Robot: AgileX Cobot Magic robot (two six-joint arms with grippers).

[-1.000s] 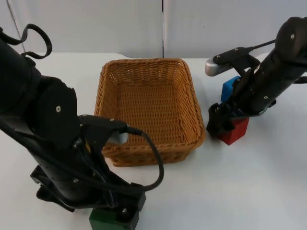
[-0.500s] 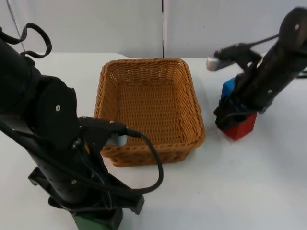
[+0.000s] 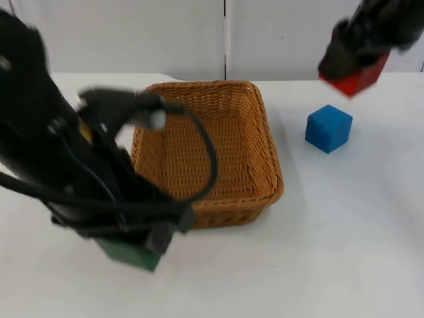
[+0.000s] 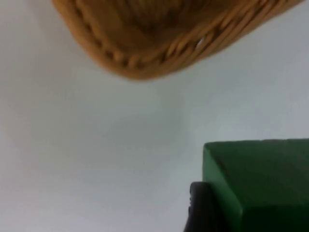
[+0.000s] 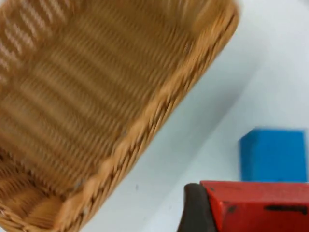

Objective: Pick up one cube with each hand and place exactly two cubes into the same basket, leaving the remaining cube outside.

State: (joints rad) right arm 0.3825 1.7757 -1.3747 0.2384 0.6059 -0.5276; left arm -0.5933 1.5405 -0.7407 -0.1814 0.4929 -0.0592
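Lift-off on both sides, compared with a second ago: then both held cubes sat on the white bench [image 3: 344, 252], now both ride clear of it. At the left, left claw [image 3: 149, 242] clamped on the solid green cube [image 3: 129, 253], raised just off the bench beside the near left corner of the woven wicker basket [image 3: 265, 142]; same green cube seen in the left wrist view [image 4: 263, 181] with the basket's rim [image 4: 145, 58] ahead. In the middle, basket holding no cube yet. Further right, solid blue cube [image 3: 328, 128] left uncovered on the bench, near the basket's right wall, untouched; seen too from the right wrist [image 5: 274, 153]. At the far right, right claw [image 3: 344, 59] closed on the solid red cube [image 3: 358, 76], hoisted high over the bench, near the blue one. Judged meaning: pick-up step done for both arms, carry over the basket and release next, blue cube the likely one to stay outside.
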